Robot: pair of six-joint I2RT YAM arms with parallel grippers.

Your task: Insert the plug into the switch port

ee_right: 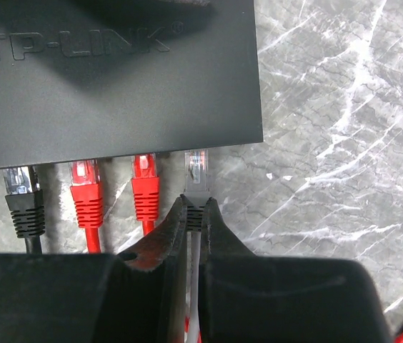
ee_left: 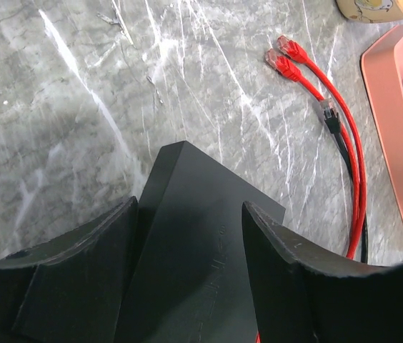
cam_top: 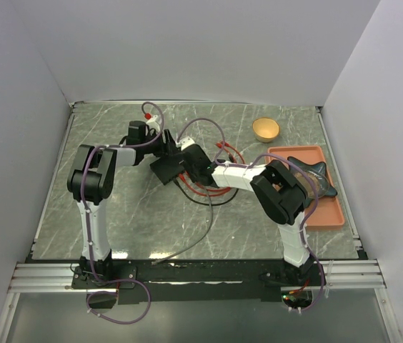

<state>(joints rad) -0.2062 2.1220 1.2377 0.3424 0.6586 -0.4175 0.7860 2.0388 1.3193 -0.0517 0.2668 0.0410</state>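
Right end effector pressed together, pinching the plug by its boot. Plug tip sits dead ahead of it at the switch edge, just right of three other plugs; switch port itself hidden under that edge. Left end effector spread, straddling the switch body; can't tell if it's clamping.

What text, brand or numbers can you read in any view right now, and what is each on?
"TP-LINK": raised letters on the top face of the black switch, right wrist view.
Faint embossed lettering on the same switch in the left wrist view: too faint to read.
A mark on the yellow bowl: cut off by the frame edge, unreadable.
The plug: no print shows.
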